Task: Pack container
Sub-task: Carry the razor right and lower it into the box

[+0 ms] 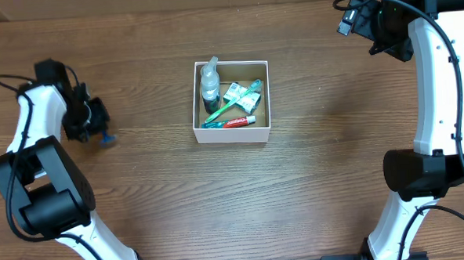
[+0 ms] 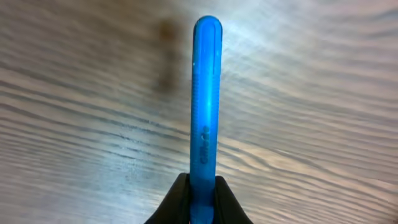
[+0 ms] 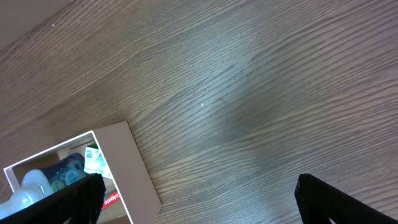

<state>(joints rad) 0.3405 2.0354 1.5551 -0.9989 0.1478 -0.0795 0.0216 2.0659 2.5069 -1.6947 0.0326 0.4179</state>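
**A:** Left gripper (image 2: 202,198) is pinching a slim blue stick (image 2: 206,93) by one end, far out on your left.

**B:** And the box (image 1: 232,135)?

**A:** It's sitting mid-table (image 1: 336,180), well apart, holding a bottle (image 1: 209,84), toothbrush (image 1: 235,105) and toothpaste (image 1: 236,123). I'm judging it light, thin cardboard that is likely denting under a hard squeeze, so you're better off gripping one wall gently. Right gripper (image 3: 199,205) is hanging spread wide, empty, off to its right.

White arms (image 1: 432,82) — black joints (image 1: 426,172), black cables (image 1: 455,57)
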